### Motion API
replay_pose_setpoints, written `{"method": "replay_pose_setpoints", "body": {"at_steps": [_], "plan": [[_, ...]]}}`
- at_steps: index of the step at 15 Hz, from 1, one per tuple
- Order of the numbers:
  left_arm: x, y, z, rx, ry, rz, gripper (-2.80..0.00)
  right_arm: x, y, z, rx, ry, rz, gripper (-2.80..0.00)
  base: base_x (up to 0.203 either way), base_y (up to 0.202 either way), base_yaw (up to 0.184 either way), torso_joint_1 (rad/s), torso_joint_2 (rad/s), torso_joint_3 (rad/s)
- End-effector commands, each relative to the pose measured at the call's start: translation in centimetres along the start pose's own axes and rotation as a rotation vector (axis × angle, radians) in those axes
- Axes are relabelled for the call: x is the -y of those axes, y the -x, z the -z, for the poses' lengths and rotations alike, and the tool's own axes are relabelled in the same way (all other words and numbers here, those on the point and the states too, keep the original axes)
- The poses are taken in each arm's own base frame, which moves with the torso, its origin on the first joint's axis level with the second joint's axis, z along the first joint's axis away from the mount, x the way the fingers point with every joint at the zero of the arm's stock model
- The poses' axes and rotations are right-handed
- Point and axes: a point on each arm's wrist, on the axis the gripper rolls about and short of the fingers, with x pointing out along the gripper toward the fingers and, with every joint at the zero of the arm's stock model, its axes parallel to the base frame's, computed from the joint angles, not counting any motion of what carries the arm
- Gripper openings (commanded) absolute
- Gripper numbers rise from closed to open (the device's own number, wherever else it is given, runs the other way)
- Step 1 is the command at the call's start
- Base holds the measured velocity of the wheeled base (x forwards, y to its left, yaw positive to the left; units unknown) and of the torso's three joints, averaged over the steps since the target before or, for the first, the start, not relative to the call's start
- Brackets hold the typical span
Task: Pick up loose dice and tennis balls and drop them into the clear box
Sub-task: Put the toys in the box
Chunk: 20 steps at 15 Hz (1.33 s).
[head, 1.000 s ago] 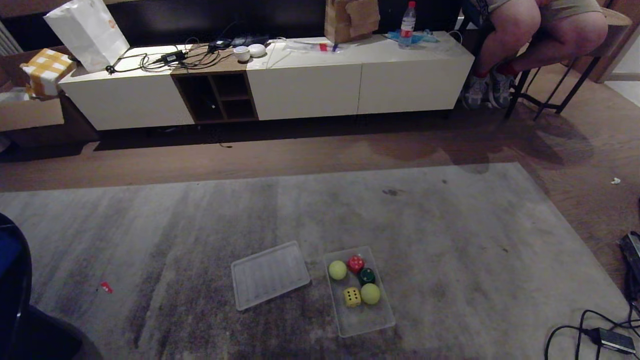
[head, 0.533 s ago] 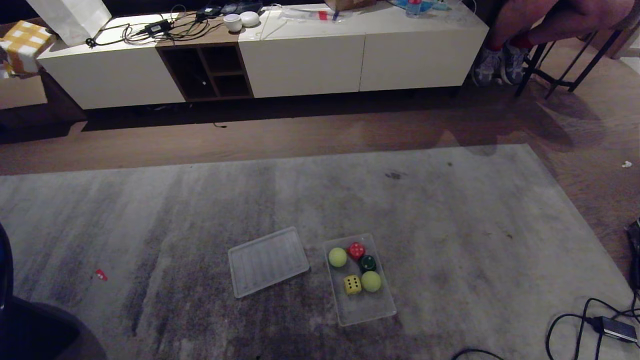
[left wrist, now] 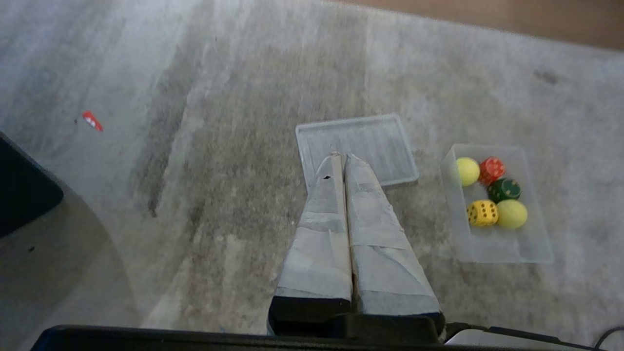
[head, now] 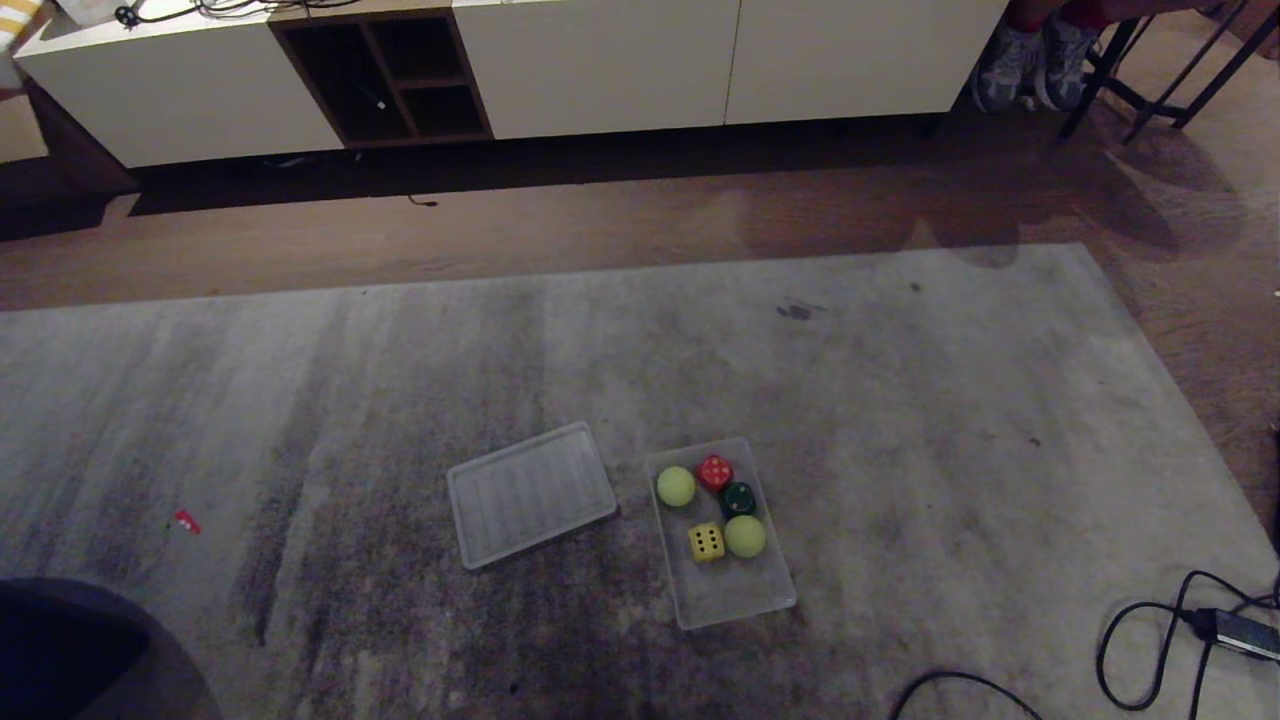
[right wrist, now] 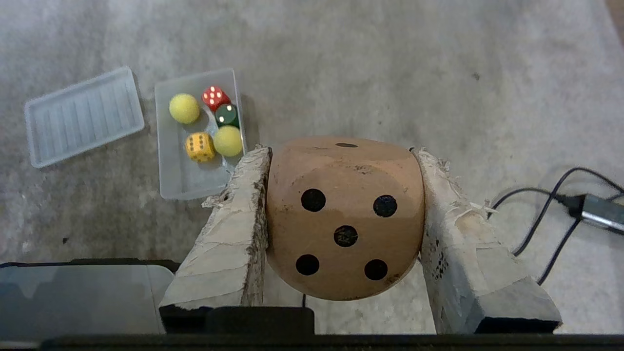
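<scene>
The clear box (head: 735,600) lies on the grey rug and holds two tennis balls (head: 676,486) (head: 744,536), a red die (head: 714,472), a dark green die (head: 738,498) and a yellow die (head: 706,543). In the right wrist view my right gripper (right wrist: 341,152) is shut on a large beige die (right wrist: 343,219) with dark dots, held above the rug and off to one side of the box (right wrist: 187,175). My left gripper (left wrist: 341,158) is shut with nothing in it, high above the lid. Neither arm shows in the head view.
The box's clear lid (head: 530,492) lies flat just left of it. A black cable and power adapter (head: 1235,632) trail at the rug's right edge. A low white cabinet (head: 600,60) runs along the back. A person's shoes (head: 1030,60) and stool legs are at the far right.
The head camera has tilted down, so the whole scene has slid up in the picture. The box, its contents and the lid lie as before.
</scene>
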Motion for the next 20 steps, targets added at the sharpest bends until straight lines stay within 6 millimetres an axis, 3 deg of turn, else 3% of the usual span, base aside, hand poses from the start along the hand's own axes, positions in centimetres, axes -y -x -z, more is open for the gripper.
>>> {"method": "replay_pose_setpoints", "body": {"at_steps": [1, 7, 14, 20], "plan": [[0.00, -0.01, -0.01, -0.001, -0.001, -0.001, -2.80, 0.00, 0.00, 0.01, 0.000, 0.000, -0.001, -2.80, 0.000, 0.000, 0.000, 0.002, 0.00, -0.198], [0.00, -0.01, -0.01, -0.001, -0.001, -0.001, -2.80, 0.00, 0.00, 0.02, -0.002, 0.000, -0.001, -2.80, 0.000, 0.000, 0.000, 0.002, 0.00, -0.110], [0.00, -0.01, -0.02, 0.000, -0.004, -0.001, -2.80, 0.00, 0.00, 0.01, 0.000, 0.000, -0.001, -2.80, -0.154, 0.137, 0.001, 0.004, 0.00, -0.002], [0.00, -0.01, -0.02, 0.000, -0.001, -0.001, -2.80, 0.00, 0.00, 0.01, 0.000, 0.000, 0.000, -2.80, -0.004, 0.007, 0.002, 0.001, 0.00, -0.023]]}}
